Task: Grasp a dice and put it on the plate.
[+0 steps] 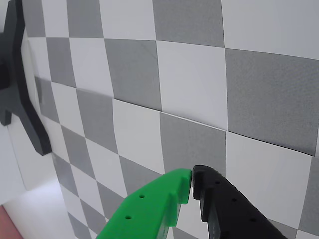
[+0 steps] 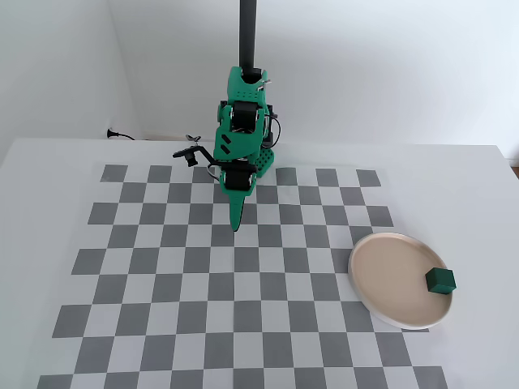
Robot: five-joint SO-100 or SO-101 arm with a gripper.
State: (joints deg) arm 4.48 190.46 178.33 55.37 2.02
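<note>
White walls, checkered mat (image 2: 162, 275), dice (image 2: 440, 280) on plate (image 2: 381, 275), fingers (image 1: 192, 183) pressed together, empty

Bright, even, diffuse light with only faint shadows; the wrist view bends the checker lines, and the fixed view is sharp.

dice (image 2: 440, 280): small dark green cube, no pips visible, sitting flat on the plate (image 2: 386, 275) near its right rim in the fixed view. plate: round, shallow, beige-pink, lighter rim, at checkerboard's right edge, probably overhanging it slightly. Neither appears in wrist view.
</note>
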